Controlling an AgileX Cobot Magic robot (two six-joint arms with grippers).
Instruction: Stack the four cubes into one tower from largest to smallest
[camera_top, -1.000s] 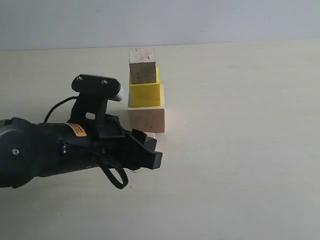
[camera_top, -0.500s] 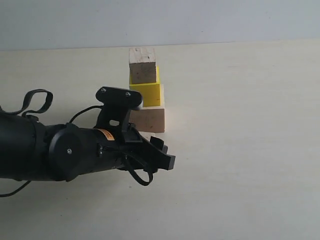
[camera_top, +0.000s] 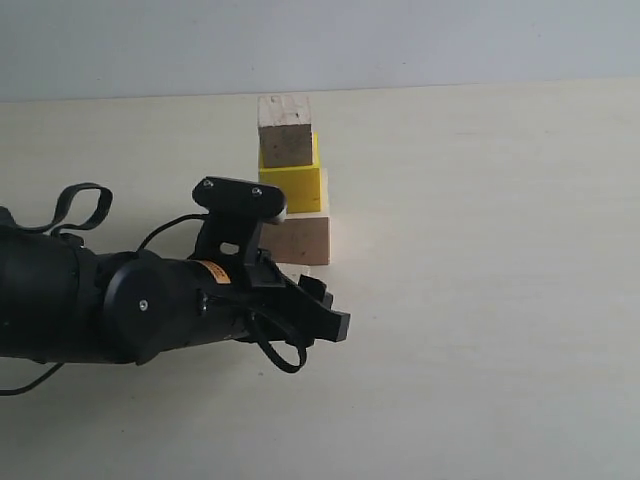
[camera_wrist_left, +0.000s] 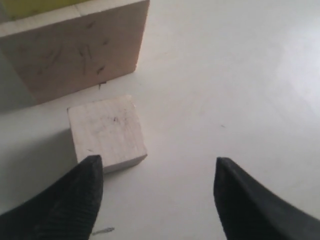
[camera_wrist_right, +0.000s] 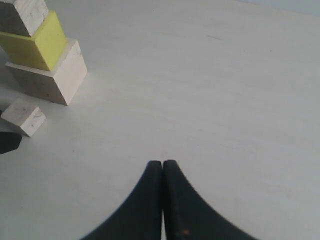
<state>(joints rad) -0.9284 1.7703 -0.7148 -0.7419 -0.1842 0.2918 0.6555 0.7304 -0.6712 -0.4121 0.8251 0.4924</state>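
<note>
Three cubes stand stacked: the large pale wood cube (camera_top: 297, 241) at the bottom, the yellow cube (camera_top: 292, 188) on it, the medium wood cube (camera_top: 285, 130) on top. The smallest wood cube (camera_wrist_left: 107, 132) lies on the table right in front of the large cube (camera_wrist_left: 75, 47); my left arm hides it in the exterior view. My left gripper (camera_wrist_left: 157, 161) is open and low over the table, one fingertip (camera_wrist_left: 90, 172) just short of the small cube, nothing between the jaws. My right gripper (camera_wrist_right: 163, 164) is shut and empty, well away from the tower (camera_wrist_right: 37, 42) and the small cube (camera_wrist_right: 24, 116).
The pale table (camera_top: 480, 300) stretches to the right and front of the tower. A light wall (camera_top: 400, 40) runs behind the table's far edge. My left arm's black body (camera_top: 100, 310) and its cable loop (camera_top: 80, 205) fill the lower left.
My left arm has swung to the right and closer to the tower's base, now covering the small cube in the exterior view. In the last half second it hardly moved. The tower is unchanged.
</note>
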